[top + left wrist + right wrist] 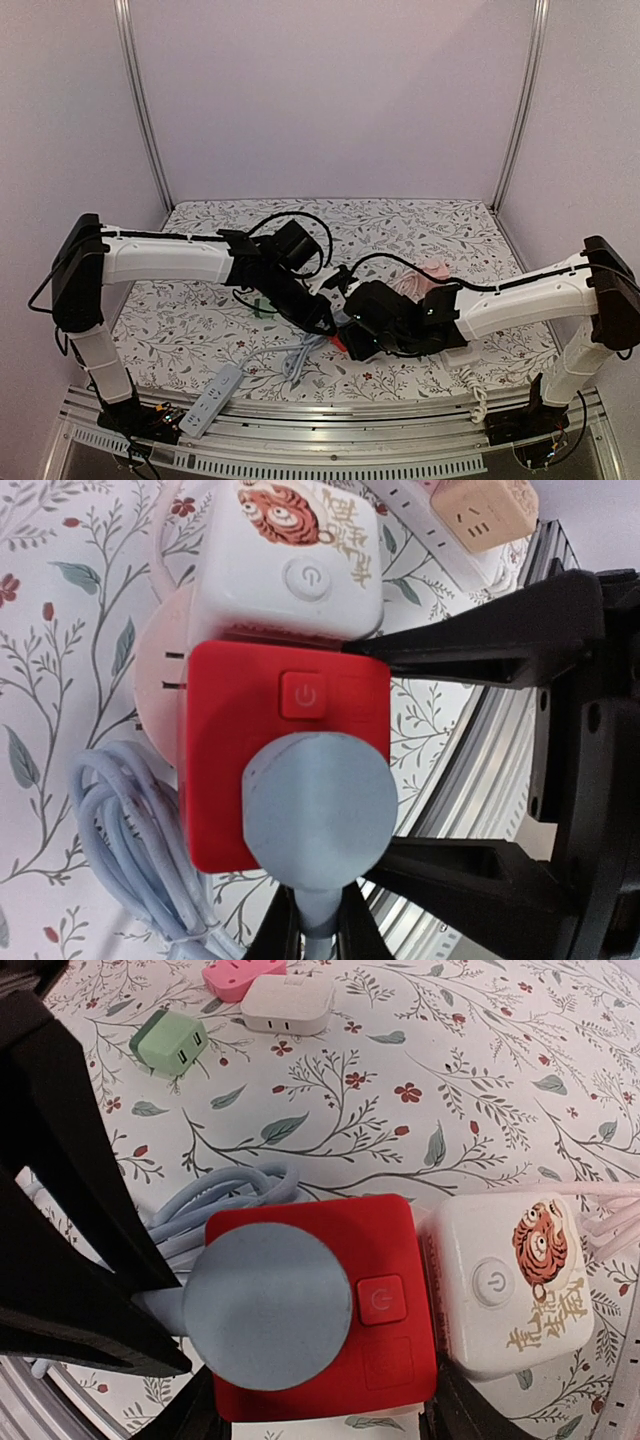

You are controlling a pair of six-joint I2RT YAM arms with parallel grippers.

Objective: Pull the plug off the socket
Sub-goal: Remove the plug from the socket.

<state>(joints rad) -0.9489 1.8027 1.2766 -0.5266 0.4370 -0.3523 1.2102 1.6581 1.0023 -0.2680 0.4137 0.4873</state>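
The left claw is clamped on the stem of the round grey-blue plastic plug (270, 1305), pinching it at the plug's 9 o'clock in the right wrist view. The plug sits seated in the face of the red plastic cube socket (330, 1225), just beside the socket's square power button. The right claw is closed across that red cube. In the left wrist view one black finger (480, 640) lies along its 12 o'clock side and the other along its 6 o'clock side. A white cube socket with a tiger print (510, 1280) touches the red cube at 3 o'clock in the right wrist view. A coiled grey-blue cable (235, 1185) lies just behind the red cube at 11 o'clock. Farther out at 11 o'clock stands a small green cube adapter (170, 1045), with a pink adapter (235, 975) and an off-white adapter (288, 1002) side by side near 12 o'clock. In the top view a white power strip (212, 400) lies at 7 o'clock from the claws, on the floral-print tablecloth (420, 225).
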